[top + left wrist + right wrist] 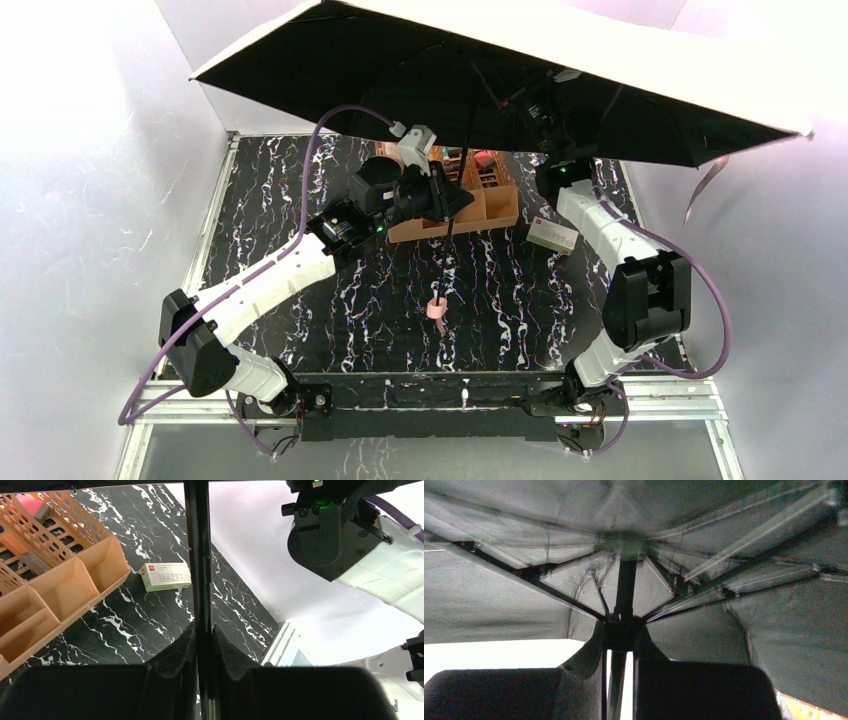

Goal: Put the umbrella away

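There is one umbrella (430, 70), one orange organiser (497, 207) and one small box (551, 236). Two arms show: left arm (268, 285), right arm (608, 232).

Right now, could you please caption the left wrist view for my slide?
Left gripper clamps the umbrella shaft; orange organiser, white box behind.

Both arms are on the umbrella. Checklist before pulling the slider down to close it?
1. Left gripper shut on the umbrella shaft: ok.
2. Right gripper on the slider under the canopy: ok, fingers press both sides.
3. Canopy folded: not ok, fully open.
4. Handle apart from the organiser and the small box: ok.
5. Handle's height above the table: cannot tell.
6. Strap fastened: not ok, hangs loose.
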Robot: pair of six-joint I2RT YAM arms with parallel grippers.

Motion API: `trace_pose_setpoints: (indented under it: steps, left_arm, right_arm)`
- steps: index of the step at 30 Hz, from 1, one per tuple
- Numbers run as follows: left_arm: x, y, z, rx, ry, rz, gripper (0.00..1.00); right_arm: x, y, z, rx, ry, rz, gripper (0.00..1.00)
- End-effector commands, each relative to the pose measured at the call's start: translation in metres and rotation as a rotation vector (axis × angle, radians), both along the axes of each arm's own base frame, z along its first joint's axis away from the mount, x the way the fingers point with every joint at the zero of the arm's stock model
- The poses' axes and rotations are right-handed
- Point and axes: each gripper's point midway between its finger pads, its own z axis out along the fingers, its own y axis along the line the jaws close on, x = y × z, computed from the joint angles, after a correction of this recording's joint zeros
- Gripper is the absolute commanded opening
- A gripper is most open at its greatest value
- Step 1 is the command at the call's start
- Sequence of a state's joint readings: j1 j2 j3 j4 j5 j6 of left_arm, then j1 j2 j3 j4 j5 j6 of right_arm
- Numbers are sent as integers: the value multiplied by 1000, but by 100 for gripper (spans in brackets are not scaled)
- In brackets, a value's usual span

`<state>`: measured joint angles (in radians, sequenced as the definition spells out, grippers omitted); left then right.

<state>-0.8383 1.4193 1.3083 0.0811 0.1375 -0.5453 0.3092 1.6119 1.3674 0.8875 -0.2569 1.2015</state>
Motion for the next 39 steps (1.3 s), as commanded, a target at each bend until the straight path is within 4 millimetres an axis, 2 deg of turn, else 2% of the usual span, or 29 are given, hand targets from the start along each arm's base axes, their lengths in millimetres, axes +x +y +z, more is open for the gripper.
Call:
trace_pose_setpoints:
  steps: [1,8,11,12,14,16,17,19,22,24,26,28,30,32,34,35,36,37,39]
  left_arm:
    - [-7,4,23,-32,-60,-23,0]
    - [-6,8,30,-38,-76,0,0]
    - [-1,11,46,-54,-115,23,0]
    - [2,12,55,-65,-133,30,0]
    - [6,16,78,-97,-179,46,0]
    - [8,23,112,-141,-252,67,0]
    - [7,28,135,-167,-298,84,0]
    - [7,35,165,-186,-375,100,0]
    - [8,37,193,-198,-442,109,0]
    - [11,37,201,-194,-463,120,0]
    - [12,36,197,-189,-459,118,0]
    - [12,32,173,-168,-406,102,0]
    - [10,32,160,-153,-376,95,0]
    - [5,29,144,-122,-341,60,6]
    - [-10,26,115,-83,-277,-21,35]
    - [-19,25,103,-68,-243,-62,49]
    - [-27,26,87,-44,-200,-91,58]
    - [-38,30,68,-32,-149,-116,67]
    - [-45,33,52,-21,-104,-131,71]
  right_arm:
    - [-13,-17,41,57,-150,-51,0]
    - [-22,-17,33,13,-142,-71,0]
    - [-29,-12,24,-41,-104,-66,0]
    - [-35,-8,20,-73,-101,-62,0]
    - [-46,2,1,-152,-69,-58,0]
    - [-59,5,-17,-197,-38,-43,0]
    - [-65,6,-29,-213,-13,-27,0]
    - [-82,14,-43,-247,6,16,0]
    - [-107,30,-66,-305,41,51,0]
    - [-112,29,-75,-297,67,48,0]
    - [-114,26,-78,-274,105,47,0]
    - [-113,23,-66,-221,115,39,0]
    - [-115,27,-63,-209,118,57,0]
    - [-108,17,-55,-177,122,-7,0]
    - [-98,5,-12,-130,66,-82,0]
    - [-92,1,2,-103,62,-110,0]
    - [-86,-2,8,-80,62,-133,0]
    - [-82,-4,10,-57,65,-146,0]
    - [-74,-10,11,-20,76,-179,0]
